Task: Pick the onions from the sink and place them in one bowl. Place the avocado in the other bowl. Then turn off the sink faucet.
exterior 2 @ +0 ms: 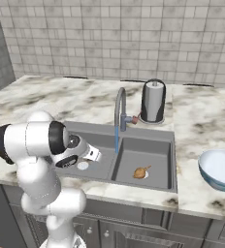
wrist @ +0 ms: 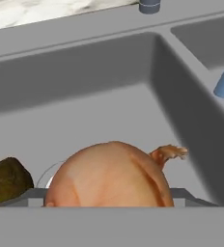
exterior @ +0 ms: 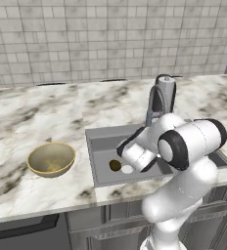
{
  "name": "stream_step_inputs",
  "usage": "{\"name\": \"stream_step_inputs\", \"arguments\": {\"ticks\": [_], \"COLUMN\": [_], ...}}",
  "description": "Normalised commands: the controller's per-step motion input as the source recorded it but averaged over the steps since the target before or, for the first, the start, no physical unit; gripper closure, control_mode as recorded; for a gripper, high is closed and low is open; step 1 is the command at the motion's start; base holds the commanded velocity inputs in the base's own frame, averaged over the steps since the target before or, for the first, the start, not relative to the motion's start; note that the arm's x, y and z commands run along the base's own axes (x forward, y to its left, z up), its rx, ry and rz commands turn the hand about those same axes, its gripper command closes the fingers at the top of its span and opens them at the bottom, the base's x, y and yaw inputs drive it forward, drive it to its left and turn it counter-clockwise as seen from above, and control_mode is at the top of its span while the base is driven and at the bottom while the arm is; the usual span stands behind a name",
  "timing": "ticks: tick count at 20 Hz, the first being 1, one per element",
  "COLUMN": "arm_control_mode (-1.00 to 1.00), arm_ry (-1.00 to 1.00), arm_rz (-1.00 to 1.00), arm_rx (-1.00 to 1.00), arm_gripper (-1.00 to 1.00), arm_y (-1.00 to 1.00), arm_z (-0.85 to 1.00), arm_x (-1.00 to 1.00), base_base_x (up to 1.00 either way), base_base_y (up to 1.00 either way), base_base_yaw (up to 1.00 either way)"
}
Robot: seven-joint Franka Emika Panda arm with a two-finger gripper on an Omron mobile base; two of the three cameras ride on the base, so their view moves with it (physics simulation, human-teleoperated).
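One onion (wrist: 111,174): we see it bulking right at the gripper (wrist: 109,200), between the spread jaws; grasp or mere contact, we cannot tell.
Avocado (wrist: 7,179): just left of the gripper, on the sink (wrist: 99,96) floor.
Second onion (exterior 2: 141,172): in the other basin.
Faucet (exterior 2: 119,109): water running.
Counter (exterior: 32,117): marble, tiled wall behind.

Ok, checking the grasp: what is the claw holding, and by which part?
An onion sits in the claw, flanked at its wide middle; whether it is actually gripped cannot be told.
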Motion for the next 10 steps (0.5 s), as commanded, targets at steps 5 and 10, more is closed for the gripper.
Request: {"name": "stream_step_inputs", "arguments": {"ticks": [5,10], "arm_control_mode": [-1.00,-1.00], "arm_ry": [0.00,0.02], "arm_rz": [-0.01,-0.02], "arm_rx": [0.00,0.01], "arm_gripper": [1.00,1.00], "arm_y": [0.16,0.19], "arm_z": [1.00,1.00], "arm_x": [0.00,0.00], "base_base_x": [0.00,0.00], "base_base_y": [0.00,0.00], "base_base_yaw": [0.00,0.00]}}
